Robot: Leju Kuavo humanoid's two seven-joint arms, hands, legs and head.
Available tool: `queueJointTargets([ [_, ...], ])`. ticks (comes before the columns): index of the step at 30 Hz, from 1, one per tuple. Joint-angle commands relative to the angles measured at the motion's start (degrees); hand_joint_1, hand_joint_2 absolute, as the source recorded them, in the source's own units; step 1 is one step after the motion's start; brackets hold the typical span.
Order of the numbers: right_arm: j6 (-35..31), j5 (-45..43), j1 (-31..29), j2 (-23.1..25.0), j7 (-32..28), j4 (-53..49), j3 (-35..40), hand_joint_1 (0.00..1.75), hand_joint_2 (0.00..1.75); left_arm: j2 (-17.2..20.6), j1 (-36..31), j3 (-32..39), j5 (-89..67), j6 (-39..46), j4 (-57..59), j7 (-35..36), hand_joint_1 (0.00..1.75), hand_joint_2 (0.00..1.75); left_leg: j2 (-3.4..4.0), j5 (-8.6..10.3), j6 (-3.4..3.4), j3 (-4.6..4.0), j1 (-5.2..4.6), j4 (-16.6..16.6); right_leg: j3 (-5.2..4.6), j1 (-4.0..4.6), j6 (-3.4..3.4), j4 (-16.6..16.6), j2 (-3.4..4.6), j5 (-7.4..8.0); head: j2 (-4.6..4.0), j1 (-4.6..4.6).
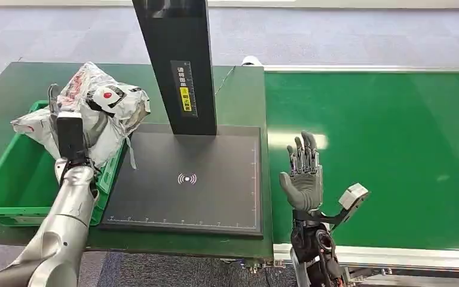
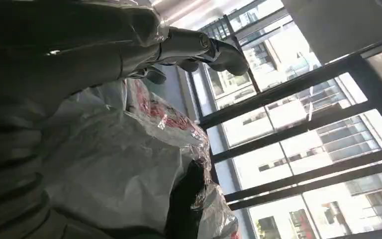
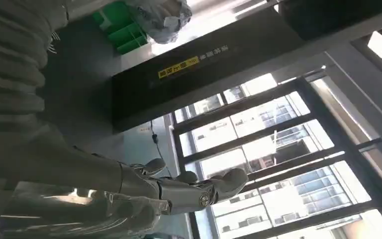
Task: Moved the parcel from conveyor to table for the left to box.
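Dark green table (image 1: 239, 101) carries a black scanner pad (image 1: 185, 179) and, at its left edge, a green box (image 1: 12, 185). Left hand (image 1: 72, 134) grips the crumpled silver parcel (image 1: 104, 101) above the box's far end. Right hand (image 1: 302, 173) upright, fingers spread, holding nothing, over the conveyor (image 1: 382, 149) edge.

- One parcel (image 1: 104, 101), crinkled silver-white plastic with red print.
- One green bin (image 1: 12, 179).
- One black scan pad (image 1: 215, 179).
- One black post (image 1: 179, 60).
- One green conveyor (image 1: 382, 149).
- Two robot hands: left (image 1: 66, 128), right (image 1: 302, 173).
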Motion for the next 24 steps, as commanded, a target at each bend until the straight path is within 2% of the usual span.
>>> queueJointTargets([
  [1, 0.1, 0.0, -0.1, -0.7, 0.1, 0.3, -0.6, 0.0, 1.75, 4.5, -2.4, 4.3, 2.7, 1.1, -1.2, 4.0, 0.0, 1.75, 0.07, 0.01, -0.01, -0.04, 0.04, 0.0, -0.04, 0.04, -0.03, 0.0, 0.05, 0.03, 0.0, 0.02],
  [4, 1.3, 0.1, 0.2, -1.2, 0.1, 0.9, -0.5, 0.0, 1.75, 10.6, -6.7, 7.1, 1.6, 2.3, 4.6, 5.5, 0.0, 1.75, 0.32, 0.05, -0.03, 0.0, 0.09, -0.1, -0.06, 0.11, -0.08, -0.1, 0.27, 0.15, 0.0, 0.02],
  [5, 1.6, 0.2, 0.2, -1.2, 0.1, 0.8, -0.8, 0.0, 1.75, 11.9, -7.5, 7.1, 0.7, 2.3, 6.6, 5.8, 0.0, 1.75, 0.23, 0.06, -0.02, 0.0, 0.09, -0.1, -0.03, 0.1, -0.07, -0.1, 0.18, 0.13, 0.0, 0.02],
  [7, 2.0, 0.6, 0.2, -1.1, 0.1, 0.6, -1.5, 0.0, 1.75, 13.2, -8.7, 7.4, -2.0, 3.0, 10.0, 6.4, 0.0, 1.75, 0.53, -0.02, -0.05, -0.01, 0.15, 0.0, -0.17, 0.16, -0.13, 0.0, 0.48, 0.12, 0.0, 0.04],
  [9, 2.1, 0.8, 0.4, -1.1, 0.1, 0.3, -1.8, 0.0, 1.75, 13.5, -9.6, 7.3, -4.0, 3.7, 11.9, 7.4, 0.0, 1.75, 0.26, 0.01, -0.05, 0.02, 0.18, 0.0, -0.03, 0.18, -0.09, 0.0, 0.23, 0.06, 0.0, 0.04],
  [14, 2.2, 0.8, 1.6, -1.4, 0.1, -0.8, -1.7, 0.0, 1.75, 14.9, -10.9, 8.5, -6.6, 4.3, 14.2, 9.8, 0.0, 1.75, 0.17, 0.04, -0.01, 0.02, 0.16, 0.0, -0.02, 0.17, -0.08, 0.0, 0.11, 0.05, 0.0, 0.02],
  [24, 1.6, 0.4, 2.2, -1.4, 0.1, -1.2, -1.7, 0.0, 1.75, 18.0, -10.2, 9.7, -7.1, 2.0, 11.1, 8.5, 0.0, 1.75, 0.25, 0.04, -0.04, 0.0, 0.16, 0.0, -0.08, 0.17, -0.11, 0.0, 0.19, 0.06, 0.0, 0.02],
])
